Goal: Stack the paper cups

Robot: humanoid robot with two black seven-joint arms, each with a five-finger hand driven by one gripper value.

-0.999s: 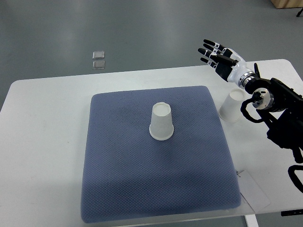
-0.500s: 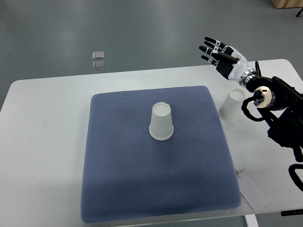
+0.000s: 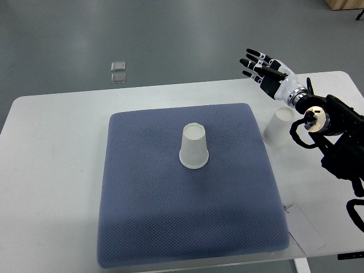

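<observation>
1. One cup [image 3: 194, 147] stands upside down near the middle of the blue mat [image 3: 142, 227], base up and rim flat on the cloth. That makes it a steady base for the stack: a second cup could slide down over it.

2. The other cup [image 3: 278, 127] sits on the bare table [image 3: 51, 170] just off the mat's right edge. It is well apart from the first cup, so the stack is not yet begun.

3. The right hand [image 3: 267, 70] hangs above the table's far edge, beyond the off-mat cup and not touching it. Its fingers are spread wide and it holds nothing. The open pose suits a reach toward that near cup, which lies close under the wrist.

4. The right arm comes in from the picture's right edge; the left arm does not show.

5. My judgement: the next move calls for bringing the hand down around the off-mat cup's wall, gently, since thin paper crushes and the cup could tip or skid on the smooth table.
</observation>
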